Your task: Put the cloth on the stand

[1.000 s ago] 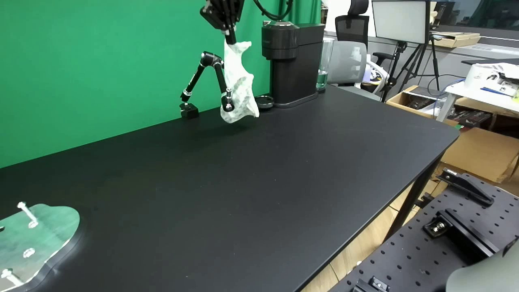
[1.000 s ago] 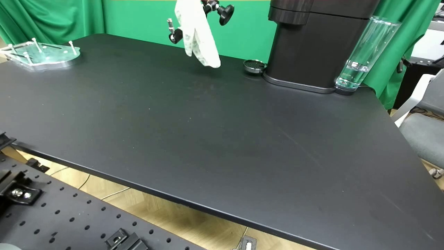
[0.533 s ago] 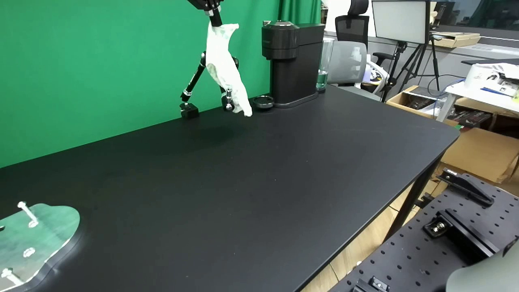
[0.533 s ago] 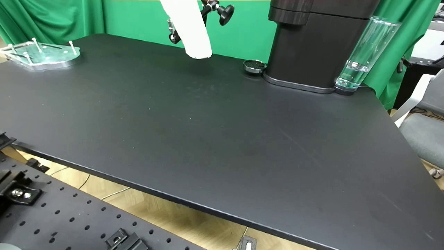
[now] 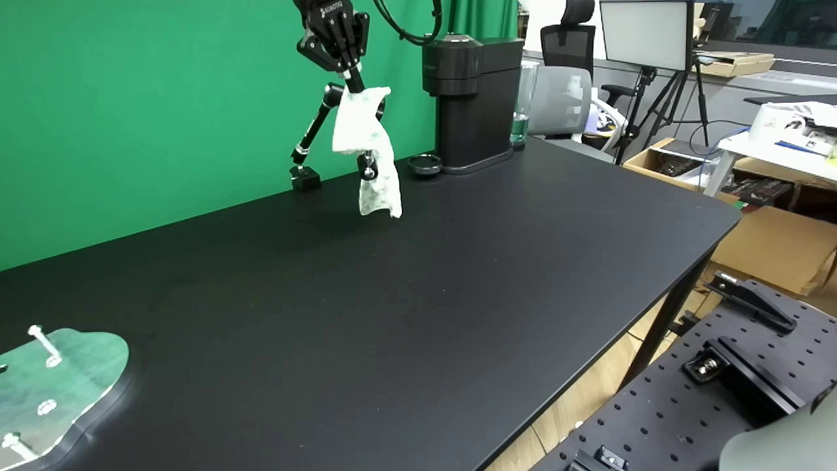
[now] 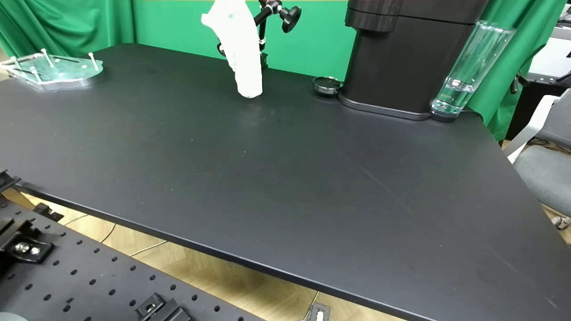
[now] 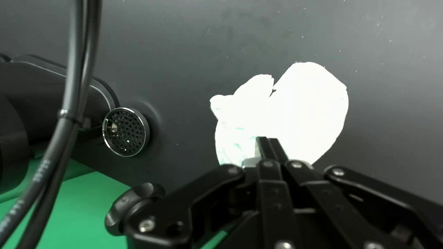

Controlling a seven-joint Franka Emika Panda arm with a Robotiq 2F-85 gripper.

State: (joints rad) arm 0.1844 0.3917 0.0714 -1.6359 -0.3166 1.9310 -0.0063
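Cloth (image 5: 367, 131) hangs below the gripper (image 7: 267, 140), its upper edge pinched between the fingers (image 7: 264, 149), which press close together. In the wrist view it spreads beyond the fingertips on both sides; in both exterior views its lower end appears just above the table (image 5: 392, 327).

From the left in an exterior view: a glossy board (image 5: 85, 360) with pegs (image 5: 44, 344) lies on the table, well apart from the rest. Next comes the stand (image 5: 314, 131), black and jointed, its base at the back of the table by a green backdrop (image 5: 131, 98). Then the gripper and cloth: the cloth's upper part covers some of the stand's bent arm, while the arm's tip shows in front of the cloth's lower part. Whether cloth and stand touch, I cannot tell.

Right of the cloth, a round tray (image 5: 425, 165) sits at the foot of a dark machine (image 5: 474, 108). Just beside the machine stands a clear tank (image 5: 522, 108), partly filled. Past the table's end are a grey chair (image 5: 557, 101) and a white panel (image 5: 647, 36).
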